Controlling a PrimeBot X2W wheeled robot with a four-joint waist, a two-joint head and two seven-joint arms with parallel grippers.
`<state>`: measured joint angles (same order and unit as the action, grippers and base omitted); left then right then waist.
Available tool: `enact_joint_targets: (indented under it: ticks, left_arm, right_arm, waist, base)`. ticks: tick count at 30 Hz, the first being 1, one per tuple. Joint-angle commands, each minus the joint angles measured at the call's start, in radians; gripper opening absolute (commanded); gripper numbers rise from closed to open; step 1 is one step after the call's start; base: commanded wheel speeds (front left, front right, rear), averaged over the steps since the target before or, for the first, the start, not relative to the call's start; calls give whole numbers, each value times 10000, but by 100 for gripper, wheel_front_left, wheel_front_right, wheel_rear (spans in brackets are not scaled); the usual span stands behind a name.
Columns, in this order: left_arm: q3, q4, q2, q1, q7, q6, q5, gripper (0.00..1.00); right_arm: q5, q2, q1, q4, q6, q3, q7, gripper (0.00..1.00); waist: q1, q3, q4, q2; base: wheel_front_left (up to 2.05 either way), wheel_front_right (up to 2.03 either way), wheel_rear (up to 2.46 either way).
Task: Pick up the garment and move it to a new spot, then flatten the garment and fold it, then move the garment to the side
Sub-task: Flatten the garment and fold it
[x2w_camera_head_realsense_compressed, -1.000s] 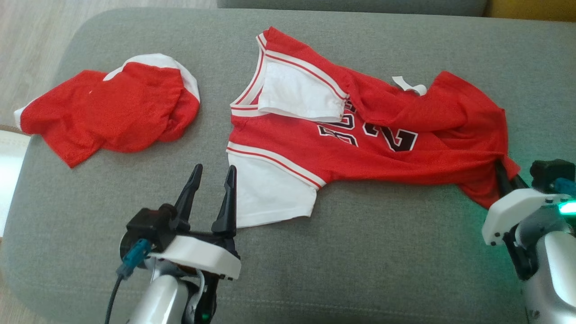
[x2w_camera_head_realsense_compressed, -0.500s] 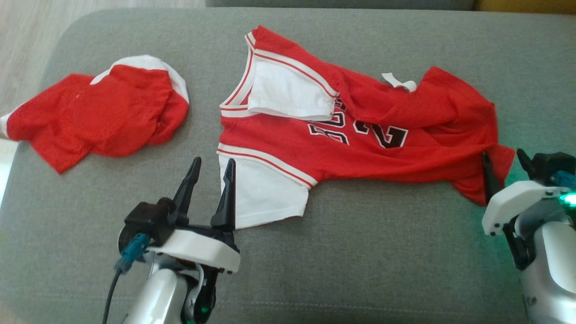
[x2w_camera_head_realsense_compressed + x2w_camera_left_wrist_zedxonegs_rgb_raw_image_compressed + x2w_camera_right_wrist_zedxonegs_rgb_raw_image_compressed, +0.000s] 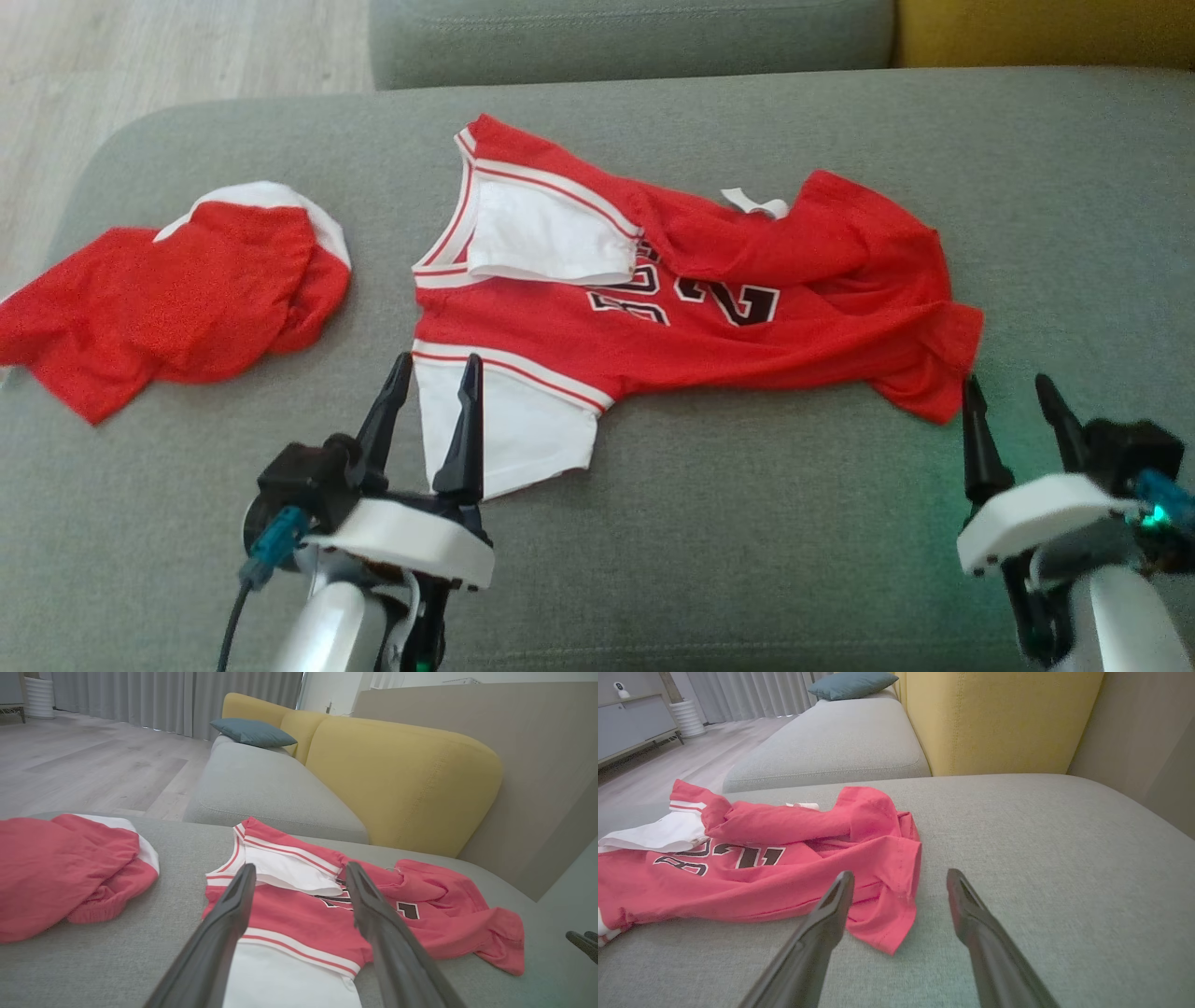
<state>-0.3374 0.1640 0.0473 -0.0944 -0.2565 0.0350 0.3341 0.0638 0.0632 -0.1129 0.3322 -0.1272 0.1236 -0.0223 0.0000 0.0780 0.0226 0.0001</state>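
Jersey (image 3: 691,336) lies crumpled on grey sofa (image 3: 747,523) before yellow backrest (image 3: 402,779).

The red jersey (image 3: 691,341) carries large black, white-edged characters (image 3: 738,303) across its chest, mid-frame in the head view. One reads as a "2". The others are half covered by the folded white sleeve (image 3: 546,243) and a red fold, and cannot be read. The white tag (image 3: 754,202), upper centre, is too small to read.

The jersey (image 3: 672,345) is red with white sleeves, red-striped white trim and black numerals; the cushion (image 3: 747,523) is grey.
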Motion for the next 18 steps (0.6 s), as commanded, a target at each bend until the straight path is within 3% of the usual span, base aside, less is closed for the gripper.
enact_joint_targets:
  ticks: [1,13,18]
  left_arm:
    - [397,-331,29,-248,-53,38,10,100]
    - [387,-37,29,-286,-53,142,-191,100]
    - [313,996,29,-323,-53,385,-406,100]
  right_arm:
    - [70,-3,-85,-545,-35,-222,-120,100]
    - [674,-127,625,-1561,-35,-383,-100,100]
    - [692,-128,594,-1630,-35,-271,-148,100]
  waist:
    - [0,-80,-109,-1]
    - [0,-26,-250,-1]
    - [0,102,-165,-1]
  base:
    - [0,0,0]
    - [0,0,0]
    - [0,0,0]
